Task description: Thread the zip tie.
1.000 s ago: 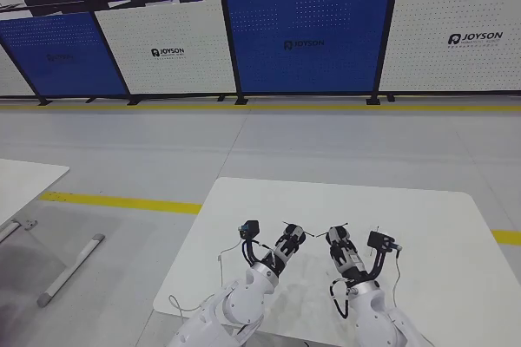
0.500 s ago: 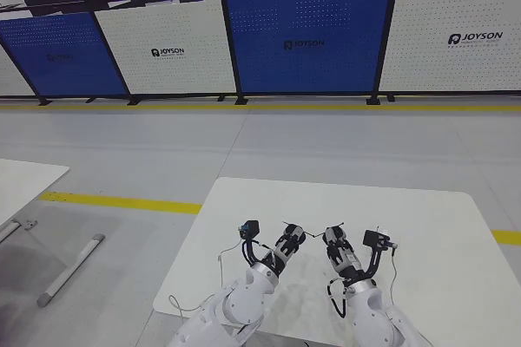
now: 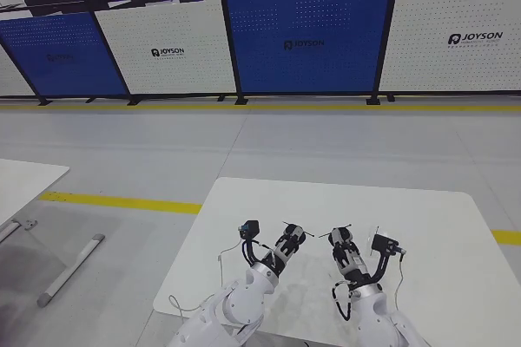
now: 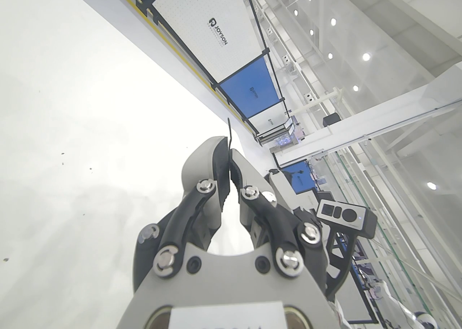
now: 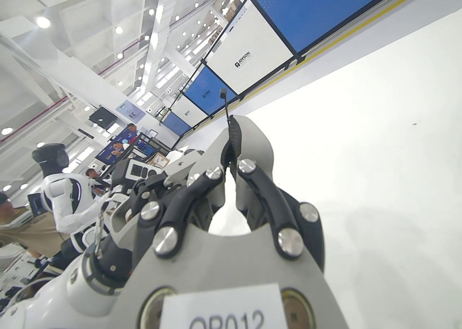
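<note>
Both grippers hover close together over the near part of the white table (image 3: 417,217). My left gripper (image 3: 293,232) (image 4: 229,150) is shut on a thin black zip tie, and the pointed tail (image 4: 229,130) sticks out past the fingertips. My right gripper (image 3: 339,234) (image 5: 232,124) is shut on a black zip tie whose square head (image 5: 222,93) stands on a short stalk above the pads. A small gap separates the two grippers. I cannot tell whether both hold the same strip.
The tabletop around the grippers is bare white with a few dark specks. Its near-left corner (image 3: 161,304) lies close to the left arm. Blue and white partition panels (image 3: 304,43) stand far behind; another table (image 3: 17,182) is at far left.
The right gripper edged toward the left one half a second ago and has now slid back slightly to the right. The left gripper has kept still.
</note>
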Motion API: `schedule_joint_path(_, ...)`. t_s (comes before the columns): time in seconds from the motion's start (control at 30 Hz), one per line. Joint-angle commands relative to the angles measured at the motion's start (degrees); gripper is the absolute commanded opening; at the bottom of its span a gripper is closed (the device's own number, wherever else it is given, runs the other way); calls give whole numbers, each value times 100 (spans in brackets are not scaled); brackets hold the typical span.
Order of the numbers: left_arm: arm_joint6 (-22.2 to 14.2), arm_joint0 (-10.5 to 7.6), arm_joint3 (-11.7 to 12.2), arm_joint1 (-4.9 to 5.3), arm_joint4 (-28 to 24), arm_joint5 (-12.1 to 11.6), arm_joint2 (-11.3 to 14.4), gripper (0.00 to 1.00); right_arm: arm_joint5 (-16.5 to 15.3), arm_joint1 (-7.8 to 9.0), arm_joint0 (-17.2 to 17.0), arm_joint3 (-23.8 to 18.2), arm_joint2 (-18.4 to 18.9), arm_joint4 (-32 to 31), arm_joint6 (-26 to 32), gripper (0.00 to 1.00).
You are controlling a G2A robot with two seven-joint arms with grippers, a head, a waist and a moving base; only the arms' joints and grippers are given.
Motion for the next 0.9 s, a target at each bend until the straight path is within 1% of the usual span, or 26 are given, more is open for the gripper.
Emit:
schedule_joint_path(0.0, 0, 0, 0, 0, 0, 0, 0, 0, -26, -13, 10, 12, 2, -12, 5, 0)
schedule_joint_path(0.3, 0, 0, 0, 0, 0, 0, 0, 0, -28, -104, 228, 260, -109, -96, 96, 0)
schedule_joint_path(0.4, 0, 0, 0, 0, 0, 0, 0, 0, 37, -135, 276, 353, -132, -132, 92, 0)
schedule_joint_path(0.57, 0, 0, 0, 0, 0, 0, 0, 0, 97, -170, 273, 401, -127, -180, 64, 0)
schedule_joint_path(0.87, 0, 0, 0, 0, 0, 0, 0, 0, 56, -205, 181, 324, -69, -244, 29, 0)
